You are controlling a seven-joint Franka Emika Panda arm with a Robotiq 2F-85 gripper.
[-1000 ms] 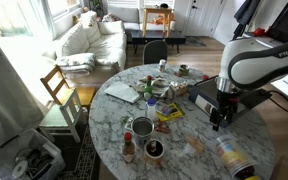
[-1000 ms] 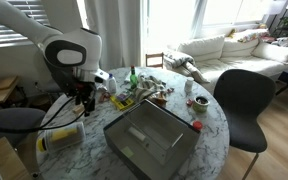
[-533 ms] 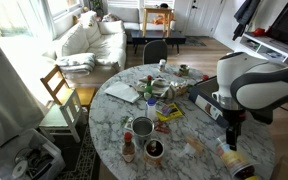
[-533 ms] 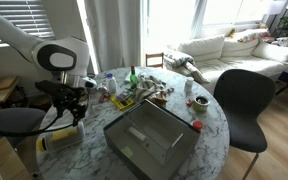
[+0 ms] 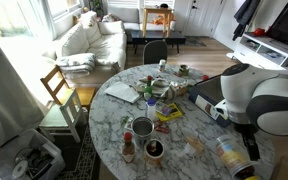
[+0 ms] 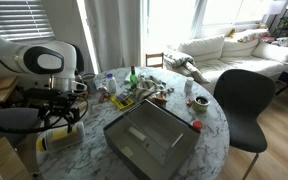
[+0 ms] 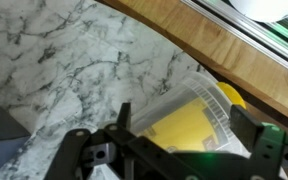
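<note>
A clear plastic jar (image 7: 199, 105) with a yellow label and yellow lid lies on its side on the marble table (image 7: 64, 60), close to the table's edge. It also shows in both exterior views (image 5: 231, 157) (image 6: 62, 139). My gripper (image 7: 185, 120) is open. I cannot tell whether the fingers touch the jar. In both exterior views the gripper (image 5: 250, 148) (image 6: 60, 118) hangs right over the jar, and the arm hides part of it.
A grey rectangular bin (image 6: 149, 140) sits mid-table. Bottles, cups (image 5: 143, 127) and packets (image 5: 149, 105) crowd the table's middle, with a mug and a sauce bottle (image 5: 128, 149) near the front. A dark chair (image 6: 240, 98) and a wooden chair (image 5: 58, 88) stand by the table.
The arm has moved sideways over the lying jar, so the open gripper is now over it.
</note>
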